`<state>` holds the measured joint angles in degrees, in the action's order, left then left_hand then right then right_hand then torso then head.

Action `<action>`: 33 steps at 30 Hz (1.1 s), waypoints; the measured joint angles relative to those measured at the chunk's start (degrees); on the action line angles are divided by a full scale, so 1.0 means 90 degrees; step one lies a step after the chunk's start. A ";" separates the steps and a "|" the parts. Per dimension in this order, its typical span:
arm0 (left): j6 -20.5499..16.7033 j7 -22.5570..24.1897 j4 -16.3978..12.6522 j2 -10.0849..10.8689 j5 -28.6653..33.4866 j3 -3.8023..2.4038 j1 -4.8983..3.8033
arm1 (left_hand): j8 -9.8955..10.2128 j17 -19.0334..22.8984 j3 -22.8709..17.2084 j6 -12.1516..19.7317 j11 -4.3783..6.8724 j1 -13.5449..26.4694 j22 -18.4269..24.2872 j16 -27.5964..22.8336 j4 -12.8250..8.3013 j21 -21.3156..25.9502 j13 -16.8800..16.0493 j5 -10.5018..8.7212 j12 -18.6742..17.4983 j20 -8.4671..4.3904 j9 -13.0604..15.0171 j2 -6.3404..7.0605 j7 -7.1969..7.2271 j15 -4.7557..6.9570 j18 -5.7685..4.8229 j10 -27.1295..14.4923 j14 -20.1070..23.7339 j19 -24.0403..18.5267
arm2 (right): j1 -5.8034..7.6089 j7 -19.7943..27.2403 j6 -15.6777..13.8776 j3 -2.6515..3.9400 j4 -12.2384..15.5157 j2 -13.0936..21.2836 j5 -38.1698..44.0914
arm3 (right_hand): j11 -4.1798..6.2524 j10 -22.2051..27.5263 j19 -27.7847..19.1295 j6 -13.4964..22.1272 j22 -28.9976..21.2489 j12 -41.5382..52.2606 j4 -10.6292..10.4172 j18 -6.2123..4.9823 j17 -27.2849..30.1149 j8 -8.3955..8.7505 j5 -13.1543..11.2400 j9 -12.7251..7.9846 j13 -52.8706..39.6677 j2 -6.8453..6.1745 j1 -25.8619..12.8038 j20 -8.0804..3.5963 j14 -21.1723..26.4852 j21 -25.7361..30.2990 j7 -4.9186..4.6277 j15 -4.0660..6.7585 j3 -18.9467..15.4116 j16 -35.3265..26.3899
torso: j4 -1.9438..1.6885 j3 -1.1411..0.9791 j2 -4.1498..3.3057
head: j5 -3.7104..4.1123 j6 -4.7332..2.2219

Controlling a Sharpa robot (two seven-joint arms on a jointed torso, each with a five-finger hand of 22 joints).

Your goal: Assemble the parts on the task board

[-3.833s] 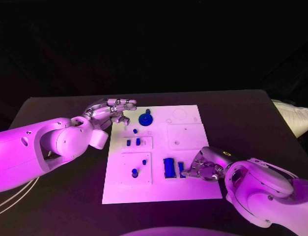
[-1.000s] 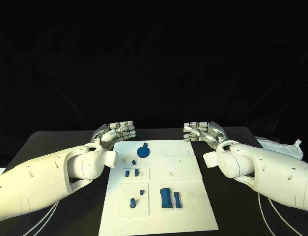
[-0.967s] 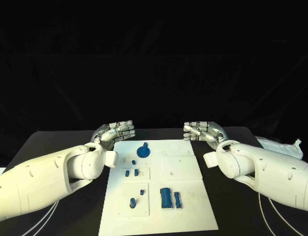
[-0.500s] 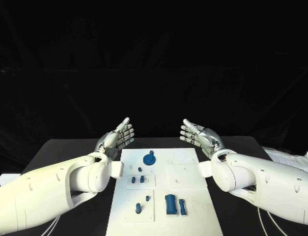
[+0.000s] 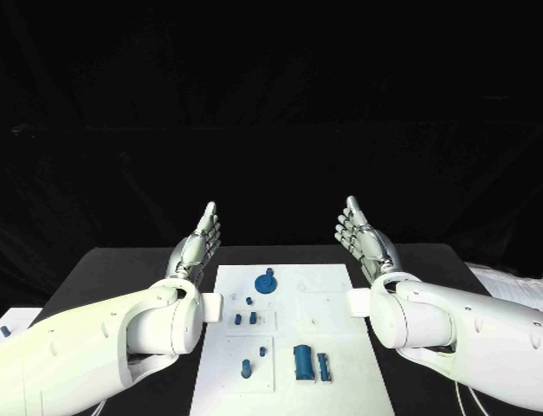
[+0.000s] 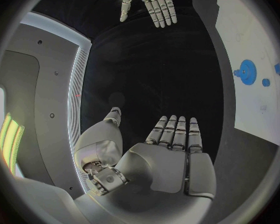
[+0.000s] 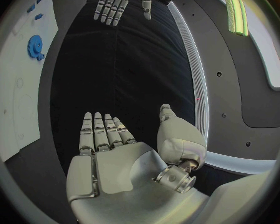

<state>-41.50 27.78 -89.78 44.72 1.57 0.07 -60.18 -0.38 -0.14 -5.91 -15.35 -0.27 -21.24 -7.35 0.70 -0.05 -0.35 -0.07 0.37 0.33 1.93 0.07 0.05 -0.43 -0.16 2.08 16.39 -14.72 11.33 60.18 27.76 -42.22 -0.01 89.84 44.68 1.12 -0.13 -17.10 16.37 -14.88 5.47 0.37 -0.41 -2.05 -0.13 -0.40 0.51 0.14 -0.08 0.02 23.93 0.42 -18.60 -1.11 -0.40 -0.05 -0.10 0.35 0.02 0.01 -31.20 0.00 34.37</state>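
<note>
Task board (image 5: 333, 347) carries blue parts (image 5: 304, 361); both hands raised, empty.

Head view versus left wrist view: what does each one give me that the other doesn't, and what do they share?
Head view alone: the near half of the white board, with the tall blue block, the slim bar beside it and the small pegs, plus a white bag at the table's right edge.

Left wrist view alone: the left robot hand's open, empty palm and straight fingers seen close up.

Both: the blue gear on the board, and the right robot hand raised, fingers spread, holding nothing.
</note>
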 measured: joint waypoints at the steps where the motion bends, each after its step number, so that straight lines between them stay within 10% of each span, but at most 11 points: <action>1: -0.0042 0.0016 0.0000 0.0001 -0.0015 -0.0001 0.0000 | 0.0000 0.0003 0.0030 0.0072 0.0004 0.0097 0.0032 -0.0007 0.0009 0.0000 0.0000 0.0000 0.0000 -0.0041 0.0000 -0.0001 0.0013 0.0005 -0.0084 -0.0071 0.0068 -0.0041 | 0.0000 0.0014 -0.0025 0.0000 0.0000 0.0000 -0.0017 | 0.0002 0.0086 -0.0076 0.0070 -0.0063 0.0000 0.0004 0.0000 0.0002 0.0000 0.0000 0.0000 0.0000 0.0001 -0.0109 -0.0010 0.0085 0.0015 0.0005 0.0005 -0.0004 0.0000 | -0.0001 0.0000 0.0000 | 0.0000 0.0000; 33: -0.0273 0.0108 -0.0004 0.0002 -0.0105 -0.0001 0.0002 | -0.0001 0.0005 0.0639 0.1673 0.0031 0.2312 0.0811 -0.0036 0.0005 -0.0001 -0.0002 0.0001 0.0000 -0.0216 0.0003 -0.0005 0.0051 0.0017 -0.0186 -0.1786 0.1601 -0.1237 | -0.0001 0.0132 -0.0228 -0.0001 0.0004 0.0002 -0.0160 | 0.0020 0.1871 -0.1789 0.1631 -0.0602 0.0001 0.0021 0.0188 0.0004 0.0024 -0.0023 -0.0006 0.0003 -0.0001 -0.2625 -0.0045 0.2035 0.0100 0.0046 0.0007 0.0013 0.0000 | -0.0002 -0.0001 0.0002 | 0.0001 -0.0001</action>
<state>-43.96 28.76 -89.82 44.74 0.62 0.06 -60.16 -0.39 -0.09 -0.15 -0.29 0.01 -0.43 -0.05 0.38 -0.01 -0.36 -0.09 0.38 0.33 -0.01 0.10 0.01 0.02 -0.01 0.40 0.31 -0.31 0.19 60.17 28.95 -44.28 -0.01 89.87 44.70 -0.32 0.04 -0.26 0.27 -0.20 0.05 0.38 -0.22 -0.35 -0.09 -0.19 0.30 0.08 -0.05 0.00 0.30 0.01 -0.29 -0.21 0.01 0.01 0.02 0.35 0.00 0.00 -31.18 0.01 34.37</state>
